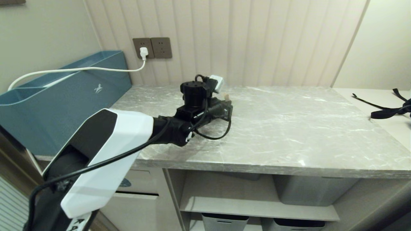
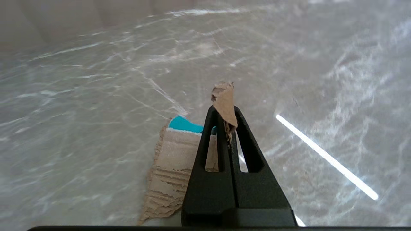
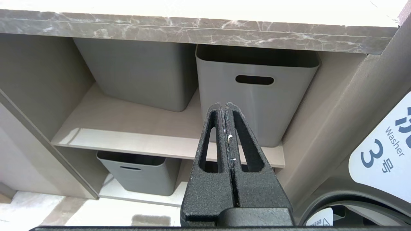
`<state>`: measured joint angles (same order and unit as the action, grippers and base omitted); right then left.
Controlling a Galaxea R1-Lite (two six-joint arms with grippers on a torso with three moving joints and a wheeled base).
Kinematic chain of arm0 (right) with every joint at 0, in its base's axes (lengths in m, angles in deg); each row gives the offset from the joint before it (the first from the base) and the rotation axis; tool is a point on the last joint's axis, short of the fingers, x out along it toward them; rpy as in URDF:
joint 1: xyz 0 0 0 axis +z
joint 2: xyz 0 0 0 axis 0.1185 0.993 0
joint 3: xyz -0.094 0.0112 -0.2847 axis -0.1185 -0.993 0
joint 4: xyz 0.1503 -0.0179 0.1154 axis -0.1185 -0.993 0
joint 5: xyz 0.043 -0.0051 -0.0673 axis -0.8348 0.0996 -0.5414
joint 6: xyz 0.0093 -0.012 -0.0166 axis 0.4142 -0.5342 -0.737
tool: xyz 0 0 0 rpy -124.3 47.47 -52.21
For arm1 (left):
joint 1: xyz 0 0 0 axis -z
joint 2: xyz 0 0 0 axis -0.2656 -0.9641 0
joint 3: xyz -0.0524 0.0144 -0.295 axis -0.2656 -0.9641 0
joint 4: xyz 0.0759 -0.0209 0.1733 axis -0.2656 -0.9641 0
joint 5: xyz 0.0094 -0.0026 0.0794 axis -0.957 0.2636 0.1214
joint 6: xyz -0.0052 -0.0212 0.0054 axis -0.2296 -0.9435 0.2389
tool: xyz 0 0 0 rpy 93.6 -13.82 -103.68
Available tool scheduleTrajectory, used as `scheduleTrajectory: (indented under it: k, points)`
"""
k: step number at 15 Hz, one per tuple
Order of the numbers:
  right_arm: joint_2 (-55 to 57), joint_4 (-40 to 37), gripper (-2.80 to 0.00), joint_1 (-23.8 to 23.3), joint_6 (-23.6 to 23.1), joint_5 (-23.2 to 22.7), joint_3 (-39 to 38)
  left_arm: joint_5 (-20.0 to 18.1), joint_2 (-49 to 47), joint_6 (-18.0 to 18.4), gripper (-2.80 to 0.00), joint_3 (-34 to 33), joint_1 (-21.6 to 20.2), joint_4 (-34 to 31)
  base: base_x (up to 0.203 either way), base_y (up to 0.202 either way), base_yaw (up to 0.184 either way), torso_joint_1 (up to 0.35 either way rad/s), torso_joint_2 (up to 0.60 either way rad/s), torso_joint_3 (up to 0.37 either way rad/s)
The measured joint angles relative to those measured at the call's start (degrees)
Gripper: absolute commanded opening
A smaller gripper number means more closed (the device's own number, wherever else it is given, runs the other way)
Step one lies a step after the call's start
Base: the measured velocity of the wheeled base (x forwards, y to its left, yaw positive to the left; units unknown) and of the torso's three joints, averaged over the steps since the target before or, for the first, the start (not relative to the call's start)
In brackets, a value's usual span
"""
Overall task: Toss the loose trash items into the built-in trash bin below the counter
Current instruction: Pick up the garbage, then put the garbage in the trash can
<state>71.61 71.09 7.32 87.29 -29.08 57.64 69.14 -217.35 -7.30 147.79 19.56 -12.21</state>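
Note:
My left gripper (image 1: 227, 106) reaches over the grey marble counter (image 1: 289, 128) and is shut on a torn tan cardboard scrap (image 2: 223, 101). Its tip pokes out past the fingertips (image 2: 212, 118) and shows as a small tan bit (image 1: 226, 95) in the head view. A wider torn corrugated part (image 2: 170, 166) with a teal patch (image 2: 183, 124) lies beside one finger; whether it is the same piece I cannot tell. The trash bin (image 1: 126, 183) sits under the counter at the left, mostly hidden by my left arm. My right gripper (image 3: 223, 104) is parked low, shut and empty.
A blue box (image 1: 64, 96) stands at the counter's left end, with a white cable (image 1: 80, 69) running to a wall plug. A black strapped bag (image 1: 390, 110) lies at the far right. Grey slot-handled boxes (image 3: 257, 96) fill the shelves below. A washer (image 3: 382, 150) stands beside them.

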Motion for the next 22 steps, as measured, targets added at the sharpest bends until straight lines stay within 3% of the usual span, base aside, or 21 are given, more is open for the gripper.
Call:
scheduleTrajectory:
  k: [4, 6, 7, 9, 11, 14, 16, 19, 22]
  points:
    - [0.00, 0.00, -2.80, 0.00, -0.01, 0.00, 0.00, 7.70, 11.65, -14.93, -2.80, -0.91, -1.52, -9.06, 0.000, 0.000, 0.000, 0.000, 0.00, 0.000]
    - [0.00, 0.00, -2.80, 0.00, -0.01, 0.01, 0.00, 9.30, 20.70, -21.18, -2.80, -3.78, -5.00, -16.63, 0.000, 0.000, 0.000, 0.000, 0.00, 0.000]
    - [0.00, 0.00, -2.80, 0.00, -0.01, 0.01, 0.00, 8.80, 25.81, -22.42, -2.80, -6.39, -7.39, -19.70, 0.000, 0.000, 0.000, 0.000, 0.00, 0.000]
    - [0.00, 0.00, -2.80, 0.00, 0.01, 0.01, 0.00, 6.20, 37.09, -21.20, -2.80, -14.75, -13.78, -23.41, 0.000, 0.000, 0.000, 0.000, 0.00, 0.000]
    - [0.00, 0.01, -2.80, 0.00, 0.01, 0.00, 0.00, 2.61, 49.19, -17.18, -2.80, -28.54, -23.64, -24.55, 0.000, 0.000, 0.000, 0.000, 0.00, 0.000]
    - [0.00, 0.00, -2.80, -0.02, -0.01, -0.02, 0.00, -2.47, 65.52, -12.27, -2.80, -51.17, -40.46, -22.58, 0.000, 0.000, 0.000, 0.000, 0.00, 0.000]
    - [0.00, 0.00, -2.80, 0.01, -0.01, 0.00, 0.00, -4.51, 73.70, -10.50, -2.80, -64.01, -47.83, -19.09, 0.000, 0.000, 0.000, 0.000, 0.00, 0.000]
    - [0.00, 0.00, -2.80, 0.00, -0.01, 0.01, 0.00, -5.59, 81.74, -7.31, -2.80, -79.44, -51.48, -10.51, 0.000, 0.000, 0.000, 0.000, 0.00, 0.000]
    - [0.00, 0.00, -2.80, -0.02, -0.01, 0.00, 0.00, -2.60, 88.46, -3.31, -2.80, -92.58, -45.15, -4.78, 0.000, 0.000, 0.000, 0.000, 0.00, 0.000]
